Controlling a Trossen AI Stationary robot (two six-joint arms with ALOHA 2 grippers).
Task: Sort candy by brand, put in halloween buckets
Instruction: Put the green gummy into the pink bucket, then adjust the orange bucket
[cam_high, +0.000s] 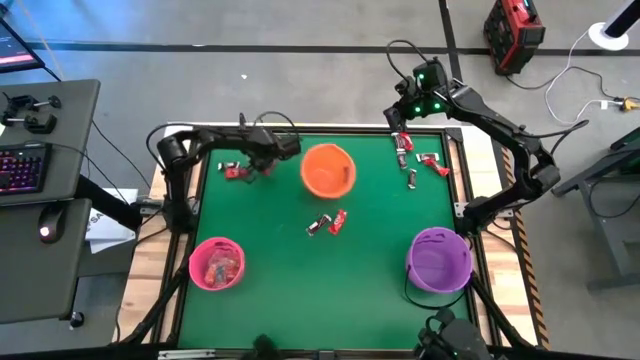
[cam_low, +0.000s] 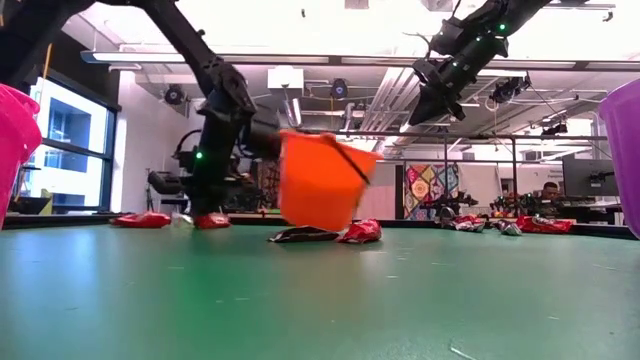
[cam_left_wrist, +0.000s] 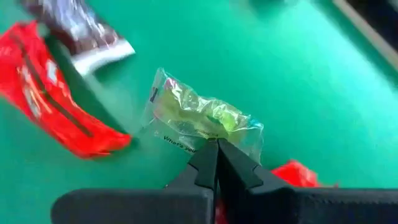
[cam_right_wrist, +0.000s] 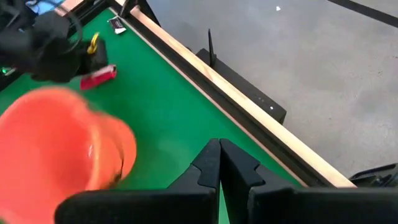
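A: Where does everything sit relative to the orange bucket (cam_high: 328, 170)?
B: It is tipping on the green counter (cam_high: 270, 290); the left end effector (cam_high: 262, 160) is just beside it, on the pink bucket's (cam_high: 217, 264) side.
A: And its fingers?
B: Pressed together, their tips at the edge of a clear-wrapped candy (cam_left_wrist: 202, 118) lying flat, red candy (cam_left_wrist: 53, 99) alongside.
A: The right end effector (cam_right_wrist: 217, 152)?
B: Closed and empty, raised beyond the orange bucket near the counter's far edge.

Green table (cam_high: 280, 270) carries orange bucket (cam_high: 328, 170), pink bucket (cam_high: 217, 264), purple bucket (cam_high: 439, 259), scattered candy (cam_high: 328, 223)
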